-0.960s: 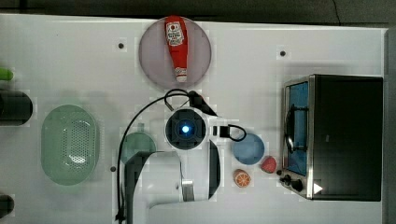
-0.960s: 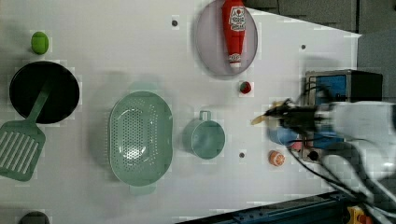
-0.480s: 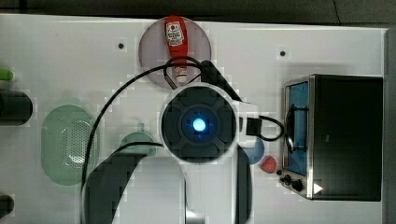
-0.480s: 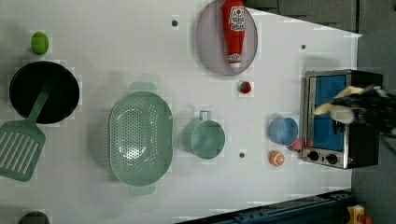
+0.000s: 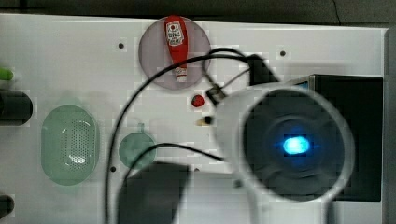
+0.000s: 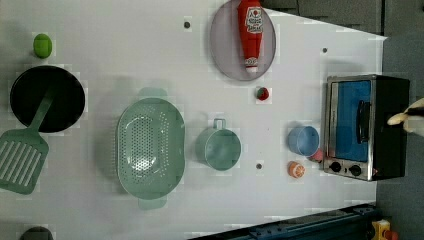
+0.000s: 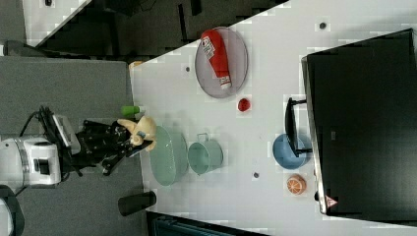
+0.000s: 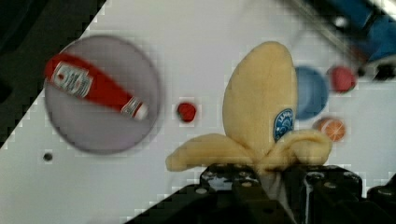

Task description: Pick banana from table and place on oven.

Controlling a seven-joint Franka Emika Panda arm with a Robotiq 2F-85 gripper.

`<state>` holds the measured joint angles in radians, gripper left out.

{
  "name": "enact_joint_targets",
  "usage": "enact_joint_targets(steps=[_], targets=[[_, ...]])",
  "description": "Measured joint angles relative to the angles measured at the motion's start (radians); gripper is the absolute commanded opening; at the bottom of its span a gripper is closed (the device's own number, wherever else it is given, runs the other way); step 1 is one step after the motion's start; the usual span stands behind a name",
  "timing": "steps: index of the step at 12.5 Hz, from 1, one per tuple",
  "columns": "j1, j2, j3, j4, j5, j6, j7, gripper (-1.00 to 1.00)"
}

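Note:
A pale yellow plush banana (image 8: 261, 112) with peeled flaps and a blue sticker sits in my gripper (image 8: 271, 179), which is shut on its lower end. In the right view the gripper (image 7: 133, 139) holds the banana (image 7: 143, 129) high off the white table (image 7: 275, 64). At the left view's right edge, the banana (image 6: 400, 118) overlaps the black top of the oven (image 6: 392, 100). The top view has the arm close to the lens, covering part of the oven (image 5: 355, 93), with the banana tip (image 5: 204, 121) poking out.
A ketchup bottle (image 6: 250, 30) lies on a grey plate (image 6: 222, 45). A strawberry (image 6: 261, 93), green cup (image 6: 218, 148), green colander (image 6: 150, 147), blue bowl (image 6: 303, 140) and orange slice (image 6: 296, 169) stand on the table. A black pan (image 6: 47, 97) and spatula (image 6: 20, 157) sit at the left view's left.
The arm has risen toward the top camera and carried the banana rightward in the left view, from near the blue bowl to where it overlaps the oven's black top.

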<state>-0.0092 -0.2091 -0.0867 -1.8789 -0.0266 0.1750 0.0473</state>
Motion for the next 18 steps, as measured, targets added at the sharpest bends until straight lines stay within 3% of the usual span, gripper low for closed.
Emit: enact_joint_targets(steps=[7,12,13,14,18], targets=[[-0.02,0.254,-0.373,0.088,-0.011,0.048,-0.439,-0.5],[-0.034,0.394,-0.544,0.07,0.002,0.209,-0.697,-0.5],[-0.036,0.408,-0.572,0.068,0.012,0.227,-0.73,-0.43],[-0.044,0.423,-0.592,0.068,0.012,0.243,-0.763,-0.24],[-0.092,0.465,-0.597,0.055,0.037,0.268,-0.845,0.66]])
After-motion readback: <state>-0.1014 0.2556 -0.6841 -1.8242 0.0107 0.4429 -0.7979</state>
